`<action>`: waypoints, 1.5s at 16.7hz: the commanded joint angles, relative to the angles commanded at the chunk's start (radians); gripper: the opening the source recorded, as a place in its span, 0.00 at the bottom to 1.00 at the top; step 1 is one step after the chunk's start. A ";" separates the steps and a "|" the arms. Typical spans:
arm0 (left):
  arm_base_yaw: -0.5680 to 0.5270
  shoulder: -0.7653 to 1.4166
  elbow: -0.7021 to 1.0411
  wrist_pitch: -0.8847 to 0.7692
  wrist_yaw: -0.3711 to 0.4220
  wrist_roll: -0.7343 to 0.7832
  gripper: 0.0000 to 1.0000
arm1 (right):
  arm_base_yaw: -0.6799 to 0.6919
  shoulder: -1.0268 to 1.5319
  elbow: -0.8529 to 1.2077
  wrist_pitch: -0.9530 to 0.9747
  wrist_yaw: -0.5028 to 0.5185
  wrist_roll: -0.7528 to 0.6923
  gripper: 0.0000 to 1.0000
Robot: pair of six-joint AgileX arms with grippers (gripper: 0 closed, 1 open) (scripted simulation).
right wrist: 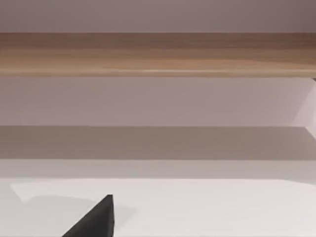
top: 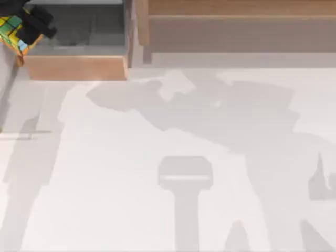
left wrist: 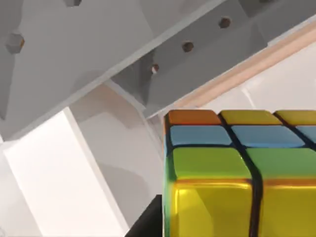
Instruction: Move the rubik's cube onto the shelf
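Up at the table's far left, the left jaws [top: 23, 29] grip the glossy, square-tiled rubik's cube [top: 11, 32].

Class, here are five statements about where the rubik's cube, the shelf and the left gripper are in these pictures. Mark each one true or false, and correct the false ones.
1. The rubik's cube is at the top view's far left. True.
2. The cube rests on the shelf. False: the shelf is to the right of it and bears nothing; the cube is held up by the left gripper near the grey-lined box.
3. The left wrist view shows yellow, green and blue tiles. True.
4. The cube lies in the middle of the table. False: it is at the back left corner.
5. The left gripper is open and apart from the cube. False: it is shut on it.
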 joint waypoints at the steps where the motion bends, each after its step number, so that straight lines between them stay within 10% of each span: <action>1: -0.073 -0.034 -0.064 0.064 -0.030 -0.009 0.00 | 0.000 0.000 0.000 0.000 0.000 0.000 1.00; 15: -0.973 -0.191 -0.593 1.247 -0.400 -0.223 0.00 | 0.000 0.000 0.000 0.000 0.000 0.000 1.00; 25: -1.030 0.035 -0.546 1.873 -0.530 -0.374 0.00 | 0.000 0.000 0.000 0.000 0.000 0.000 1.00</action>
